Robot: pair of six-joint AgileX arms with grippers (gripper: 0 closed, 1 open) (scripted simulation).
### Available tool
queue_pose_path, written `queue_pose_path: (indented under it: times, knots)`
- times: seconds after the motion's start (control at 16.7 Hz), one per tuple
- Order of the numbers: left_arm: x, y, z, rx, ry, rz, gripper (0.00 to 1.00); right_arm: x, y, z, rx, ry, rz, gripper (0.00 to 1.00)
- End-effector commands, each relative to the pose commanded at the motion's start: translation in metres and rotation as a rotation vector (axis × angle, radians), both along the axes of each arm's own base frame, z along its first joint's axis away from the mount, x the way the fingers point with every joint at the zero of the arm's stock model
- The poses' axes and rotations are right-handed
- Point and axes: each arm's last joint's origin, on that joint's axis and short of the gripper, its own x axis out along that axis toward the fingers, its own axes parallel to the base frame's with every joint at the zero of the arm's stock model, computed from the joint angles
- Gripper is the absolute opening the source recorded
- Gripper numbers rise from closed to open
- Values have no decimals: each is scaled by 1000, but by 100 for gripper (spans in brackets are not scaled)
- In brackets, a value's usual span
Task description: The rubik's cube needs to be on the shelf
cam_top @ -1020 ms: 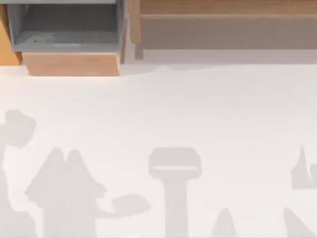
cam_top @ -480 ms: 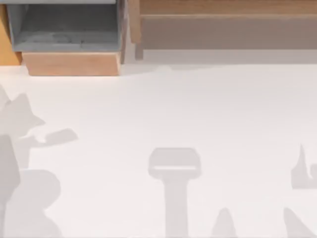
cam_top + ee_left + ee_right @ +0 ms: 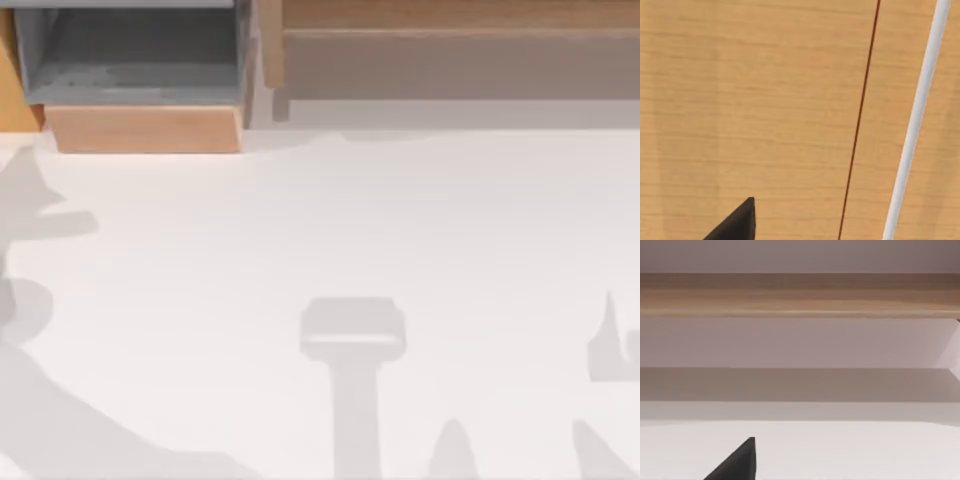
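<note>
The rubik's cube is out of view. The shelf (image 3: 450,18) is a long light-wood board with an open, shaded grey-brown space beneath it, running along the far edge of the table from the middle to the right, with a wooden side post (image 3: 270,45) at its left end. The right wrist view faces the shelf (image 3: 800,295) across the white table, with a dark corner of my right gripper (image 3: 737,462) at the picture's edge. In the left wrist view, a dark corner of my left gripper (image 3: 737,222) hangs over a light-wood surface (image 3: 750,100).
A grey-lined boxy compartment (image 3: 130,50) with a light wood front (image 3: 145,128) stands at the far left, beside the post. The white table (image 3: 380,220) carries grey arm shadows at its left edge and along its near edge. A white strip (image 3: 920,115) crosses the wood in the left wrist view.
The left arm's shadow on the table has swept from the near left out to the left edge and toward the far left corner. The shadows at the middle and right have not moved.
</note>
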Motion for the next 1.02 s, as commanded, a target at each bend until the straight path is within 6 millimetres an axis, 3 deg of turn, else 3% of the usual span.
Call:
queue_pose_path:
  times: [0.3,0.72,1.02]
  knots:
    - [19,-2,-9,77,-46,-16,100,0,0,0,0,0,0,100]
    - [19,-1,-9,80,-48,-13,100,0,0,0,0,0,0,100]
    - [40,-3,-10,81,-49,-17,100,0,0,0,0,0,0,100]
